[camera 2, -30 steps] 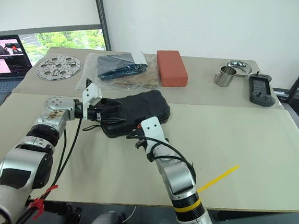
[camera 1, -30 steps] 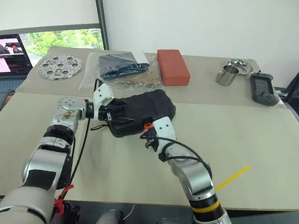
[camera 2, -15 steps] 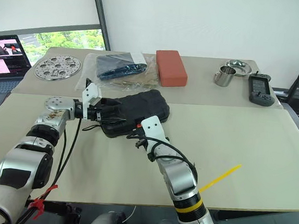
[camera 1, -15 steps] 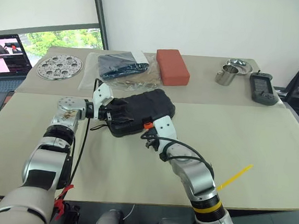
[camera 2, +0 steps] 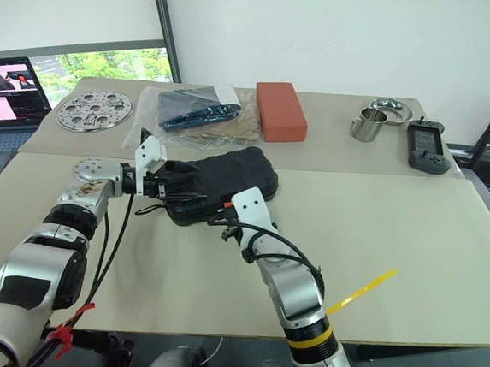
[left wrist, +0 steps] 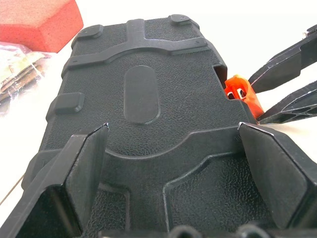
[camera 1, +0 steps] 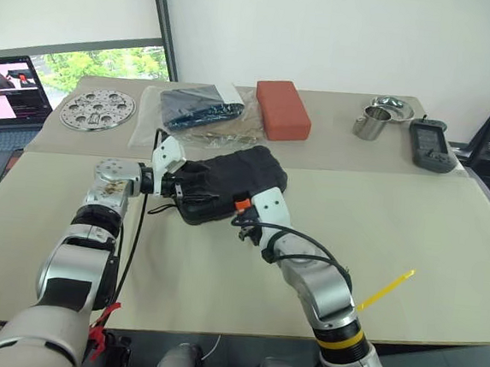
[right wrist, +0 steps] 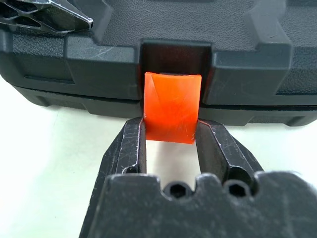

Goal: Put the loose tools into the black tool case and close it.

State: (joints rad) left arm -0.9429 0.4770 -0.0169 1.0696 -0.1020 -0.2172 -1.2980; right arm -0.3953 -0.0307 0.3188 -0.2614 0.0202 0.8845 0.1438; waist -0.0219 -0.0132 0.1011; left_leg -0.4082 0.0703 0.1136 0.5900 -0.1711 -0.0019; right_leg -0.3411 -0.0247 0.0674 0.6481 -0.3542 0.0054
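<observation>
Left eye view: the closed case (camera 1: 228, 182) lies mid-table, the left gripper (camera 1: 186, 187) at its left end and the right gripper (camera 1: 242, 216) at its near edge.

Left wrist view: wide-spread fingers (left wrist: 84, 168) straddle the case's end.

Right wrist view: fingers (right wrist: 132, 144) pinch the orange latch (right wrist: 171, 106).

Office or lab; laptop (camera 1: 11, 90), worktable (camera 1: 446, 235)
</observation>
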